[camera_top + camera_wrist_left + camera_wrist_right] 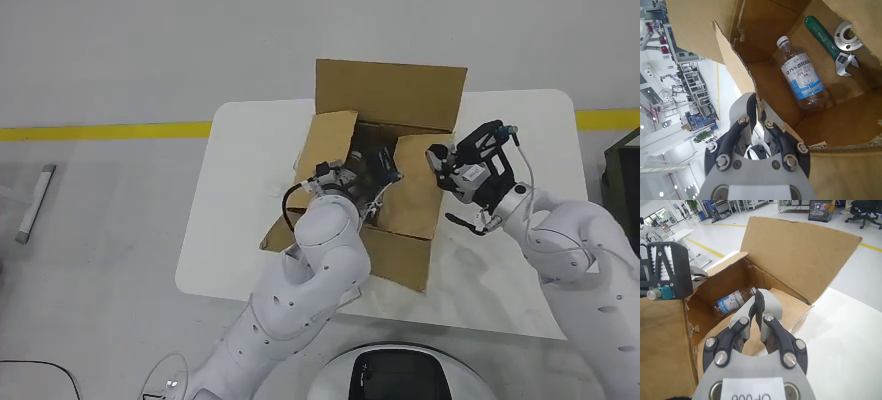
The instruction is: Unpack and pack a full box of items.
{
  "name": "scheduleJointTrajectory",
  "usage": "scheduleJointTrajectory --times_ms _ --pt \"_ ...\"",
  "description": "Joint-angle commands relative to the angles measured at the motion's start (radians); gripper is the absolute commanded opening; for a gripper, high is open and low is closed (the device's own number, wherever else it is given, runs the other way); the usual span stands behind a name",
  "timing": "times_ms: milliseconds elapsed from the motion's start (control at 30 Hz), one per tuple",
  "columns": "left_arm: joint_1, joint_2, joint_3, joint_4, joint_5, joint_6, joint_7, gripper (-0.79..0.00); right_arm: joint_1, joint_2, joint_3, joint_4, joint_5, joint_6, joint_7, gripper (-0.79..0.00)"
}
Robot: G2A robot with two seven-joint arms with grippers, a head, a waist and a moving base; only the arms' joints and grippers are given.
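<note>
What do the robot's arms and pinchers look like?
The left arm and right arm are rounded and white. The left gripper and right gripper have pale fingers, black ridged pads, black bars, silver bolts. A black cable loops by the left wrist.

box: matt cardboard, rough torn edges | bottle: clear glossy plastic | wrench: shiny metal

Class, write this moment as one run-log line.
box: open on table | left end effector: pinching flap | right end effector: closed, empty, near opposite flap | inside: bottle, wrench, metal ring
</note>
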Motion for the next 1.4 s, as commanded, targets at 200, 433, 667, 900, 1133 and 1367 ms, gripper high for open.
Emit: scheduleJointTrajectory --times_ms 200,433,667,900,1133,1367 --pt "-0.011 0.001 -0.060 -0.015 0.066 -0.042 0.018 0.000 0.007 0.005 -0.001 0.005 0.007 -0.006 0.018 -0.785" --pt "-0.020 0.014 -0.151 -0.026 0.161 -0.096 0.054 0.000 0.007 0.010 0.002 -0.001 0.011 -0.012 0.030 -0.785" --pt "0.003 0.029 -0.264 -0.013 0.172 -0.135 0.120 0.000 0.011 0.015 -0.004 -0.018 -0.007 -0.024 0.058 -0.785" --pt "0.037 0.032 -0.293 -0.043 0.202 -0.159 0.134 0.000 0.003 0.019 -0.008 -0.016 -0.004 -0.022 0.062 -0.785" --pt "0.039 0.035 -0.308 -0.029 0.282 -0.170 0.144 0.000 -0.005 0.023 -0.006 -0.016 0.005 -0.018 0.075 -0.785" --pt "0.053 0.045 -0.371 -0.023 0.364 -0.184 0.165 0.000 -0.013 0.026 -0.015 -0.011 0.006 -0.008 0.083 -0.785"
